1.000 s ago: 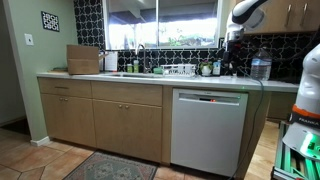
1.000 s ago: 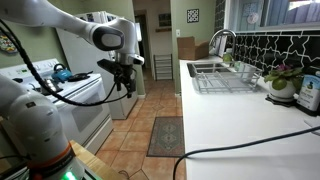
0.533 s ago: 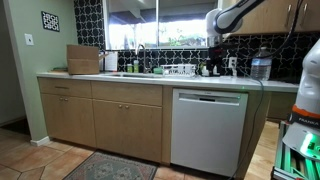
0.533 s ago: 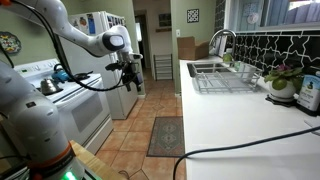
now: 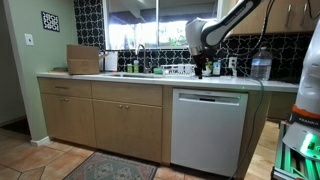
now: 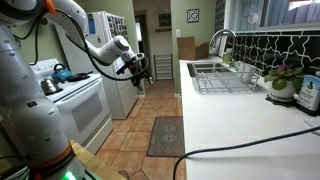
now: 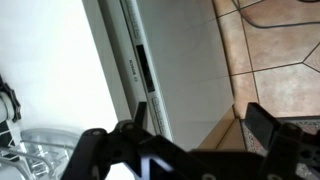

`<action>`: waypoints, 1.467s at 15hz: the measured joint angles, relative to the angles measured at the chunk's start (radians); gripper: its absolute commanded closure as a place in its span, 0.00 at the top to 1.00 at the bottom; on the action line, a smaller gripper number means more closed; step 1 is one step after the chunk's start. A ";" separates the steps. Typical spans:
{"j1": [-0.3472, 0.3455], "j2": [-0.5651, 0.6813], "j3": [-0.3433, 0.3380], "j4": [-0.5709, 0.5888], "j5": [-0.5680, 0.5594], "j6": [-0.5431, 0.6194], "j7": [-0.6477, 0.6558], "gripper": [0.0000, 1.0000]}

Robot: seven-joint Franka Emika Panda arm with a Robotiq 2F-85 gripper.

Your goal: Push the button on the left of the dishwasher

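**Q:** Exterior view?
**A:** End effector [image 5: 200, 68] hangs high, in front of the dishwasher [image 5: 208, 130], which is set under the counter [image 5: 100, 76].
**Q:** Wrist view?
**A:** Fingers [image 7: 262, 125] spread, empty; control strip [image 7: 141, 70] in sight below, presumably for aiming the push.

No readable text, brand or number anywhere in the room, except FRANKA on the robot arm.
- dishwasher [image 5: 208, 130]: front panel plain, no legible logo.
- control strip [image 7: 143, 68], wrist view: few small dark marks beside dark window, too blurred to read.
- framed picture [image 5: 50, 20] on wall: black-and-white pattern only, no letters made out.
- counter clutter in both exterior views: any labels too small to tell.
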 measured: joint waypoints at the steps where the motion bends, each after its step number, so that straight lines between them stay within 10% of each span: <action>1: 0.007 0.033 -0.001 0.024 -0.053 0.000 0.006 1.00; 22: 0.092 0.198 -0.043 0.124 -0.197 0.044 -0.006 1.00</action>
